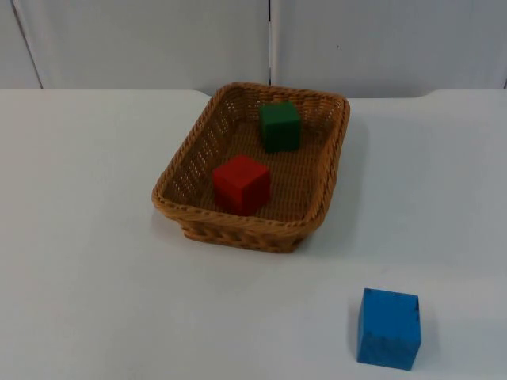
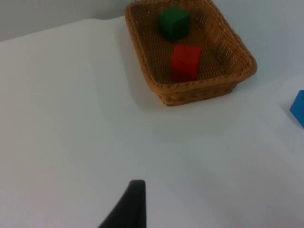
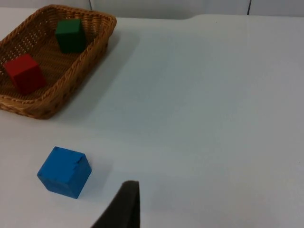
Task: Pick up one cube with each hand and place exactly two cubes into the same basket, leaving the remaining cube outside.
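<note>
A wicker basket [image 1: 322, 207] stands at the middle of the table, towards the back. A red cube [image 1: 241, 184] rests inside it near the front wall, and a green cube [image 1: 280, 126] sits inside near the back wall. A blue cube [image 1: 388, 328] lies on the bare table at the front right, well apart from the basket. My left gripper [image 2: 128, 206] hangs over the white table, back from the basket [image 2: 204, 89], holding nothing that I can see. My right gripper [image 3: 121, 206] hovers high over the table, well away from the blue cube [image 3: 64, 171], not touching it.
The white table top [image 1: 87, 237] ends at a grey partition wall [image 1: 158, 39] behind the basket. Both arms are pulled back from the basket and wait.
</note>
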